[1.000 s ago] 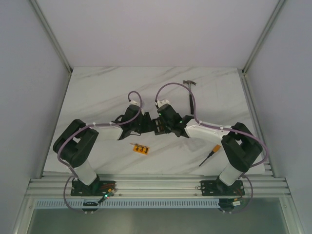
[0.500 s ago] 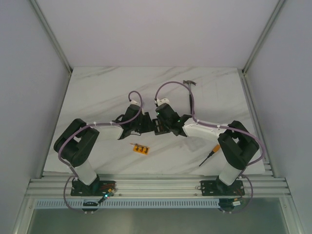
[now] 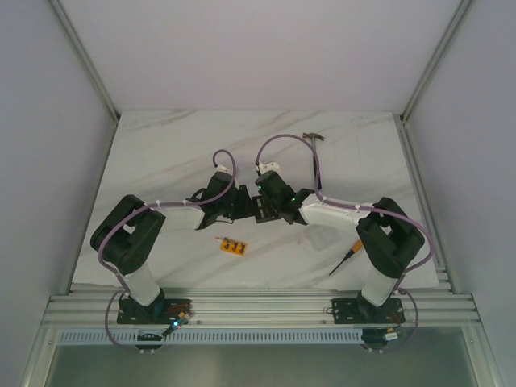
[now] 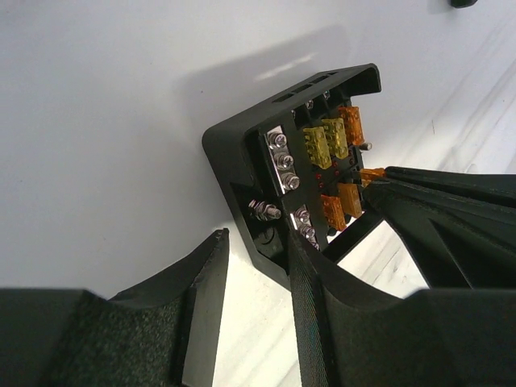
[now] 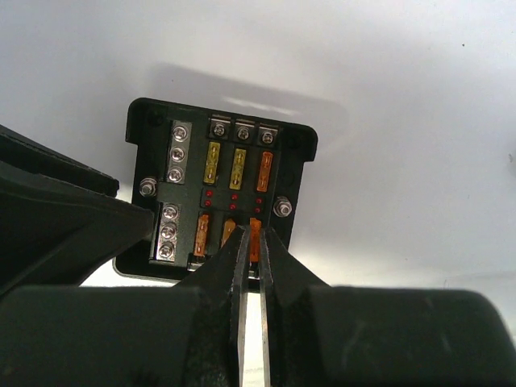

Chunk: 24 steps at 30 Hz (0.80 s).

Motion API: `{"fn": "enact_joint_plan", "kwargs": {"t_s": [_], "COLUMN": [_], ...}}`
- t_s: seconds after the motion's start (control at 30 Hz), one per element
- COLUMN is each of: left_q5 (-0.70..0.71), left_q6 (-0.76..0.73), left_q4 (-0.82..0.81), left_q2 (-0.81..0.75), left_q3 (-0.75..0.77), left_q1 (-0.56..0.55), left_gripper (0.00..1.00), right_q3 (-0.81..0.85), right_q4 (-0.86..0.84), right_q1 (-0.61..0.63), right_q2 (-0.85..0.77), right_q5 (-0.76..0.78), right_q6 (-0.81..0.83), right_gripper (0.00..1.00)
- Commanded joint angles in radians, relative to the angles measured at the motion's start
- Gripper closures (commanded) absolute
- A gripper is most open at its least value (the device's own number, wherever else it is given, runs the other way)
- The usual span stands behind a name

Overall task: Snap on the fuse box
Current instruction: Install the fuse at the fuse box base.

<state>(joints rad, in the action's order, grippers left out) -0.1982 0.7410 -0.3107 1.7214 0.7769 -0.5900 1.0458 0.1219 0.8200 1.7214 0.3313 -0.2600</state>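
The fuse box (image 3: pixel 262 211) is a small black square box lying on the table between both grippers. In the right wrist view the fuse box (image 5: pixel 143 121) shows its open top with screws, two yellow fuses and several orange ones. My right gripper (image 5: pixel 254 236) is shut on an orange fuse (image 5: pixel 255 228) at the box's near right slot. My left gripper (image 4: pixel 254 242) is open around the near corner of the fuse box (image 4: pixel 242 149); the right finger (image 4: pixel 310 298) lies against the box wall and the left finger stands apart. A clear lid lies on the table to the right of the box.
A small flat orange strip with dark dots (image 3: pixel 234 247) lies in front of the grippers. A hammer (image 3: pixel 313 139) lies at the back right. An orange-handled screwdriver (image 3: pixel 348 256) lies by the right arm's base.
The right arm's elbow has drawn in to the left and its gripper has shifted slightly over the box. The left gripper has barely moved.
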Motion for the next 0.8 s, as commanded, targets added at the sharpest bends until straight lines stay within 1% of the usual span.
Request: {"fn": "enact_joint_plan", "kwargs": {"t_s": [0.0,0.33,0.77], "left_q5": [-0.015,-0.018,-0.021], "left_q6": [0.008,0.009,0.012], "left_q4": [0.019,0.02,0.02], "left_q2": [0.018,0.021,0.014], "left_q3": [0.025,0.028,0.024], "left_q1": [0.004,0.004,0.005], "left_gripper": [0.56,0.58,0.6], "right_q3": [0.034,0.036,0.053], "right_q4": [0.025,0.035,0.087], "right_q1": [0.007,0.008,0.01], "right_q2": [0.016,0.005,0.071], "right_q5": [0.05,0.049,0.032], "right_q6": [-0.027,-0.044,-0.061], "right_gripper": [1.0,1.0,1.0]}}
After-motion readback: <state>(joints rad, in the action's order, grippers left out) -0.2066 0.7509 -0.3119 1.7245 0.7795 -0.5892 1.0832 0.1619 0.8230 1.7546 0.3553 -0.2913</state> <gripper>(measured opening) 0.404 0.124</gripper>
